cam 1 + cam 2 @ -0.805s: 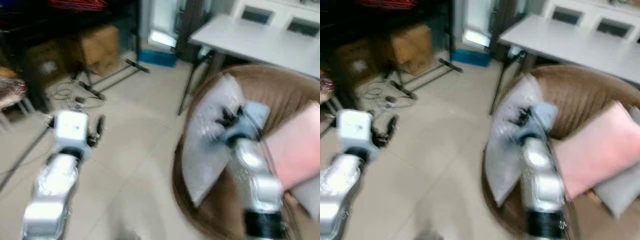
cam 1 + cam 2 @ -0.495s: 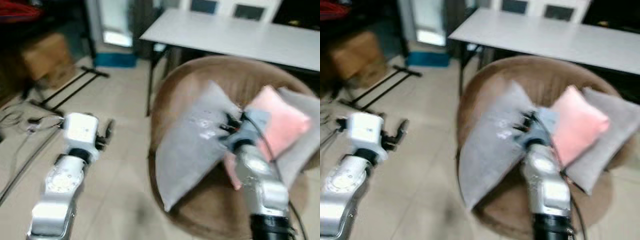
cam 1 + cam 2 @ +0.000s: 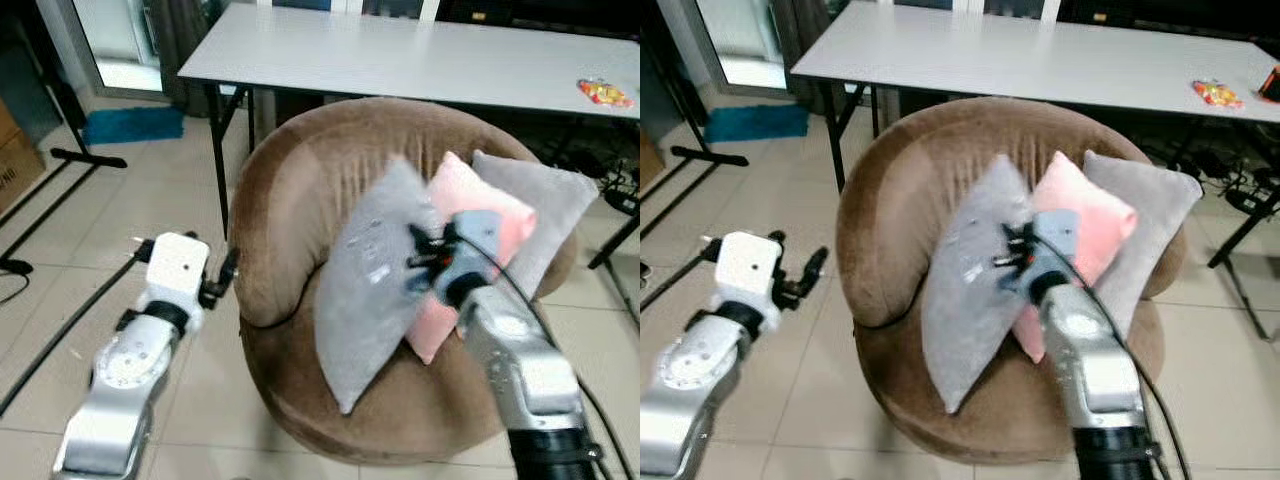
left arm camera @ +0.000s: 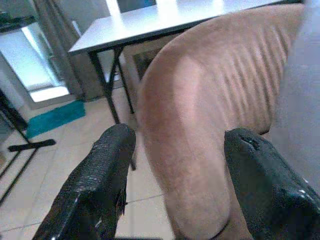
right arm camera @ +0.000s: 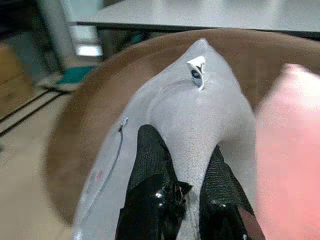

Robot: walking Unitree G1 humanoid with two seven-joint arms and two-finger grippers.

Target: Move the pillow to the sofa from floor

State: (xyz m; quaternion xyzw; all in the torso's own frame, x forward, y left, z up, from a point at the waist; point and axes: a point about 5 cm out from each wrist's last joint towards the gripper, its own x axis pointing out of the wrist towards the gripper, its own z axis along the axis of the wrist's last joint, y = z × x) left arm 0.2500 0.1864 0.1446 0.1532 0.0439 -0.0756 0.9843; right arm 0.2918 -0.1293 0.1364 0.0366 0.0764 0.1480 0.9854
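Right gripper (image 5: 182, 165) pinches the grey pillow (image 3: 370, 285) over the sofa (image 3: 290, 200); left gripper (image 4: 175, 165) hangs spread apart beside it.

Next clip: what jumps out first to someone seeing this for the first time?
The right gripper pinches a grey pillow, held tilted over the seat of a round brown sofa, against a pink pillow with another grey cushion behind. The left gripper hovers open beside the sofa, in front of a long white table.
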